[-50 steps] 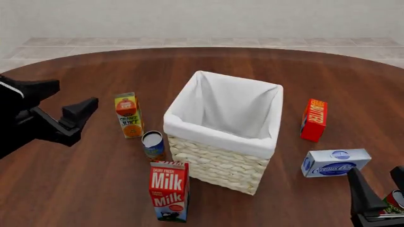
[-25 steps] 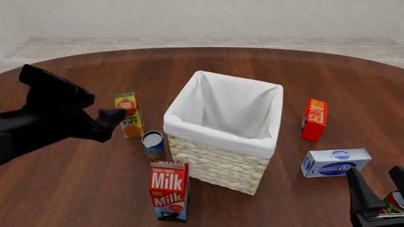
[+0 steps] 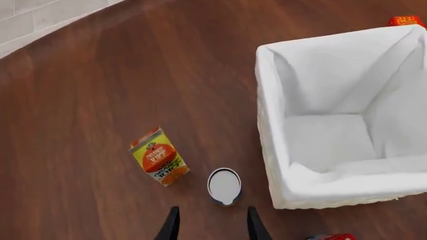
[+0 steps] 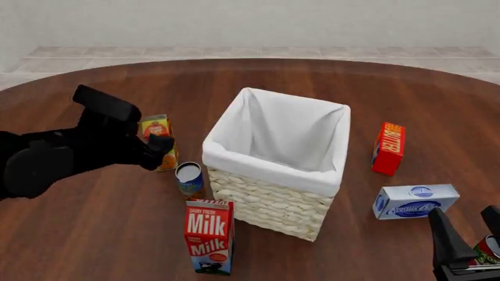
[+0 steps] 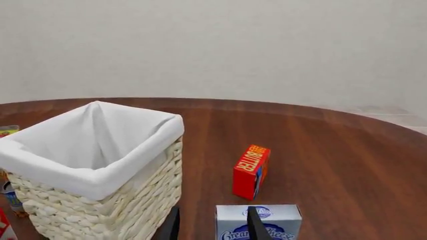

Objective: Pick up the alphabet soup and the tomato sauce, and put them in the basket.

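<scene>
The left gripper (image 4: pixel 160 149) is seen above the dark wooden tabletop (image 4: pixel 93 234), its fingers (image 3: pixel 171 227) spread and empty, poised over the alphabet soup (image 4: pixel 189 178), which is stood upright between the orange juice carton (image 4: pixel 158 142) and the basket (image 4: pixel 273 167), with the milk carton (image 4: pixel 209 236) nearer the camera. Right of the basket, the butter box (image 4: pixel 388 148) and cream cheese box (image 4: pixel 414 201) are placed. At the far right, the tomato sauce (image 4: pixel 490 248) is partly hidden beside the right gripper (image 5: pixel 212 225), whose fingers are parted and empty.
</scene>
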{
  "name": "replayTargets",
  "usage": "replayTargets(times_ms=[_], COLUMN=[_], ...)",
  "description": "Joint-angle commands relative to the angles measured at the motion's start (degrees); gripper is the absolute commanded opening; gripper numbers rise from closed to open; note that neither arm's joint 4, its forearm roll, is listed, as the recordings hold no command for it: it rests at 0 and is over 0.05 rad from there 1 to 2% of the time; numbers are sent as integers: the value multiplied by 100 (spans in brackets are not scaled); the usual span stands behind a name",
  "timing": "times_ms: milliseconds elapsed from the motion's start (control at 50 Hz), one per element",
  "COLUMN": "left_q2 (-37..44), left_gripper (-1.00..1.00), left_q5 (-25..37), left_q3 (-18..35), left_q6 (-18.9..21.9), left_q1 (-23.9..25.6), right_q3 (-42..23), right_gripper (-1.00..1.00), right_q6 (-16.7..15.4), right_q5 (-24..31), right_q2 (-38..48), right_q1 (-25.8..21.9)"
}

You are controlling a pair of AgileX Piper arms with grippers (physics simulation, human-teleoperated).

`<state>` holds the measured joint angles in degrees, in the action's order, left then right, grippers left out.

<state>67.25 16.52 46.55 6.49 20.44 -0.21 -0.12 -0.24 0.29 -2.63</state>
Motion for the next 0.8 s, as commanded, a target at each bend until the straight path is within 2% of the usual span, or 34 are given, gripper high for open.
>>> replayTargets(times_ms=[20,380,620,800], left_q2=[423,1048,1351,1654], left_gripper=[100,100,100,100], left_q5=[-149,-538,-763,-865], left_q3=[18,61,50,12], left_q6=[-148,-60,-167,-50], left_q1=[111,-155,-103,-97], right_q3=[3,9,12,15], right_gripper=[100,100,100,100], right_q6=[4,15,-6,-49], right_q5=[10,26,46,-30], right_q2=[-15,-20,-10,104], right_q1=[-14,2,-5,-18])
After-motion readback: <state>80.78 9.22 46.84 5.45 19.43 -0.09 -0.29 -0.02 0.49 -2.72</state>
